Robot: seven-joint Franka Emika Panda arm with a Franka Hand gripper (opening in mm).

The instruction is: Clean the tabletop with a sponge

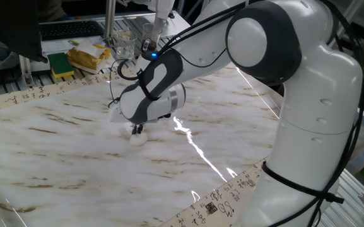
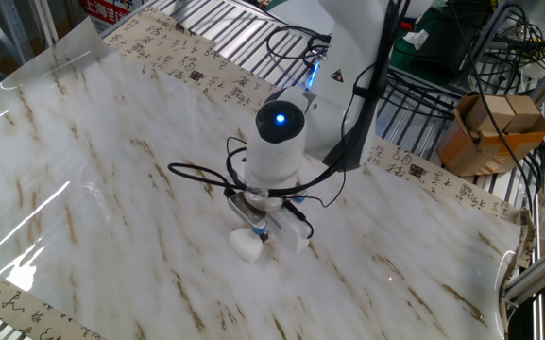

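The tabletop (image 1: 55, 157) (image 2: 93, 189) is a glossy white marble-look sheet with brown streaks and a beige band of black characters along its edges. My gripper (image 1: 136, 131) (image 2: 256, 233) points down at the middle of the sheet, shut on the small white sponge (image 1: 136, 139) (image 2: 246, 248). The sponge is pressed flat against the sheet under the fingertips. The fingers are visible below the wrist and its cables.
A green-and-yellow sponge (image 1: 60, 65) and a bag of bread (image 1: 88, 58) lie off the sheet at the far edge. A cardboard box (image 2: 487, 132) and cable-laden wire racks (image 2: 442, 57) stand beside the table. My arm's base (image 1: 320, 126) stands at one edge of the sheet.
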